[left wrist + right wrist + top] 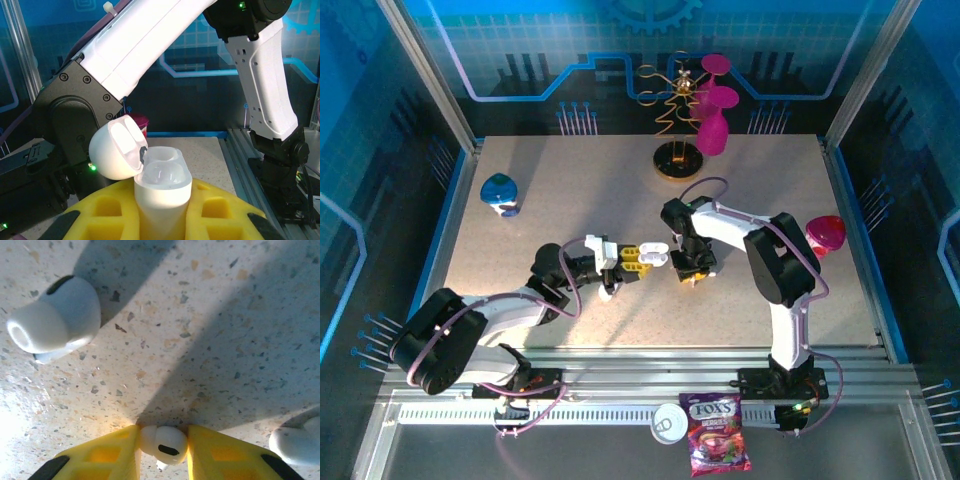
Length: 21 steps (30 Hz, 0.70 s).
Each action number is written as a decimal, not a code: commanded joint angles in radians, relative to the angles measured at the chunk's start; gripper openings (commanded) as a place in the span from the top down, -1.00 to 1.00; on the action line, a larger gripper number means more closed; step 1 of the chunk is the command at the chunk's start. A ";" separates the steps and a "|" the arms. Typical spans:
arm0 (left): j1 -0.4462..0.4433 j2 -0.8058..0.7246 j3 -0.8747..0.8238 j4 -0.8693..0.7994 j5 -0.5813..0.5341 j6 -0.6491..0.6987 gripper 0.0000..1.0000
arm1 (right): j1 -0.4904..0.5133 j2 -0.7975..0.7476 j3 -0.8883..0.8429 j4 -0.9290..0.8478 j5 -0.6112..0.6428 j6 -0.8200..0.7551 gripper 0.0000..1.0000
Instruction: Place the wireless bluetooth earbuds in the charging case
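Observation:
My left gripper (638, 259) is shut on the white charging case (162, 187), which stands upright between its yellow fingers (107, 212). The case's lid (116, 150) is flipped open to the left, and both wells look empty. In the top view the case (657, 257) is held level near mid-table, just left of my right gripper (692, 275). That gripper (162, 450) points down at the table, and its yellow pads (215, 450) press both sides of one small white earbud (163, 442). A second earbud (52, 322) lies loose on the table at the upper left.
A white rounded lump (297, 440) sits at the right wrist view's lower right edge. A blue object (500, 193) stands far left, a gold wire stand with magenta glasses (685, 120) at the back, and a magenta object (825, 233) at the right. A candy bag (718, 446) lies beyond the front rail.

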<state>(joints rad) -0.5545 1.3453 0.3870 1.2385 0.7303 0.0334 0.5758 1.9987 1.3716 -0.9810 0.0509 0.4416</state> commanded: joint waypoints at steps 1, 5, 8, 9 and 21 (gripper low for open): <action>0.006 -0.019 -0.022 0.015 -0.019 0.031 0.86 | 0.017 -0.031 -0.022 0.045 0.002 0.008 0.45; 0.006 -0.024 -0.032 0.013 -0.040 0.032 0.86 | 0.017 -0.079 -0.048 0.069 0.034 0.006 0.44; 0.006 -0.032 -0.040 0.001 -0.062 0.038 0.86 | 0.017 -0.128 -0.079 0.109 0.048 0.002 0.44; 0.006 -0.036 -0.042 -0.004 -0.066 0.040 0.86 | 0.018 -0.143 -0.089 0.124 0.054 0.001 0.44; -0.005 -0.086 -0.045 -0.124 -0.148 0.053 0.85 | 0.021 -0.373 -0.253 0.357 0.105 -0.059 0.42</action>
<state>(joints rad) -0.5545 1.2831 0.3542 1.1446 0.6189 0.0605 0.5827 1.6772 1.1515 -0.7063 0.1253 0.4103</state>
